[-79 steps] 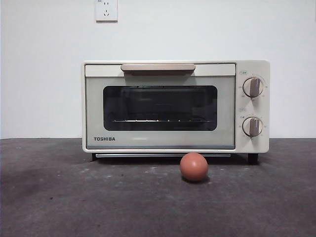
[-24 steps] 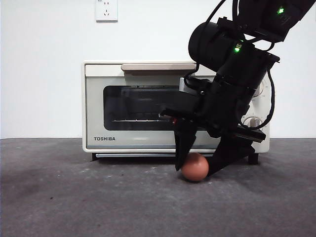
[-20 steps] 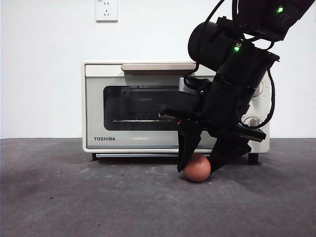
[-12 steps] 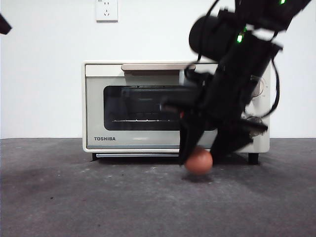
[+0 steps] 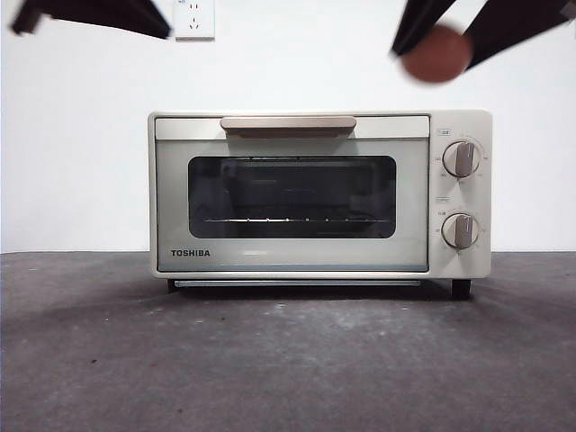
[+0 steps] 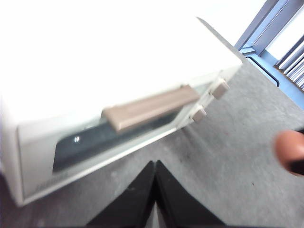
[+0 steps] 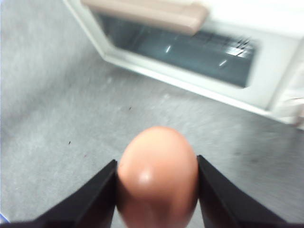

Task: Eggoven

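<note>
Lifted off the table now, egg [image 5: 436,52] is riding pinched in right gripper [image 7: 156,175] above toaster oven [image 5: 319,193], whose door is staying shut; left gripper [image 6: 155,166], jaws pressed together, is hovering nearer the handle [image 6: 151,107].

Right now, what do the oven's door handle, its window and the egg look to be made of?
Handle: tan matte bar, probably plastic or coated metal; no glare. Window: dark glossy glass, with reflections and a rack visible behind. Egg, clamped in the right pincer: smooth reddish-brown shell with a soft highlight; real or imitation, I can't tell.
</note>
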